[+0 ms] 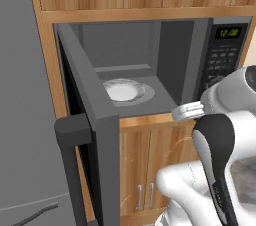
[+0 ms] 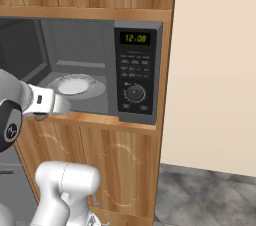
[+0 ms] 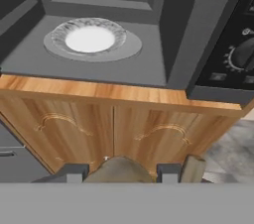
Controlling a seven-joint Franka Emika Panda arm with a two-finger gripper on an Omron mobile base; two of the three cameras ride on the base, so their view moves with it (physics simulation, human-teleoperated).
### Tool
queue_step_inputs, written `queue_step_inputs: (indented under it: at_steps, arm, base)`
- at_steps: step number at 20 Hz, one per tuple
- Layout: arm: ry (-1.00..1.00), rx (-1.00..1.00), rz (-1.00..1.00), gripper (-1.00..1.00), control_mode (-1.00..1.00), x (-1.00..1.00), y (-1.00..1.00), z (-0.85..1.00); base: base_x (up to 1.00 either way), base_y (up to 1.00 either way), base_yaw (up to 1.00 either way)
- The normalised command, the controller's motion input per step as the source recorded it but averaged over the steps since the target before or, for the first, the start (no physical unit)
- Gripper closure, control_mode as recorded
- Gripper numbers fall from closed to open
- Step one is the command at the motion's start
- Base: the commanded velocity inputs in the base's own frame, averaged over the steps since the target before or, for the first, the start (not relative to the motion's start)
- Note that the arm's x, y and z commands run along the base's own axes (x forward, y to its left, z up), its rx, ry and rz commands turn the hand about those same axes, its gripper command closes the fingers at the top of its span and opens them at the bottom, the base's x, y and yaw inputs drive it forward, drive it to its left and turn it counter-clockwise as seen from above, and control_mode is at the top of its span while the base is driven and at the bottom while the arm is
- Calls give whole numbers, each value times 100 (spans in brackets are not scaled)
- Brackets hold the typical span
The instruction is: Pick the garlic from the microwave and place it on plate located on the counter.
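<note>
Half-hidden garlic (image 3: 119,171) between pincer (image 3: 119,173) tips

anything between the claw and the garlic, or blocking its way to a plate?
Nothing between them: the garlic sits between the claw fingertips, outside the open microwave. One plate lies inside it, unobstructed. The route to a counter can't be judged.

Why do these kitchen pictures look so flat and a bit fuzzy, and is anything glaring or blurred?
Left base view: even, soft light, no glare, edges slightly fuzzy; the open dark grey microwave has only faint shading inside. Right base view: its green clock digits are readable but soft. Hand view: the olive-tan garlic bulb between the gripper fingertips looks smeared from closeness; the round white plate behind is crisper.
</note>
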Motion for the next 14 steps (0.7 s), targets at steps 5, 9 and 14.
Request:
queue_step_inputs:
  at_steps: [5, 9, 14]
  arm:
    - [4, 0, 0, 100, -100, -34, -15, 2]
    - [1, 0, -2, 100, 100, -18, -4, 0]
    - [0, 0, 0, 100, 100, 0, 0, 0]
  base:
    - [0, 0, 0]
    - [-23, -27, -3]
    - [-99, -98, 8]
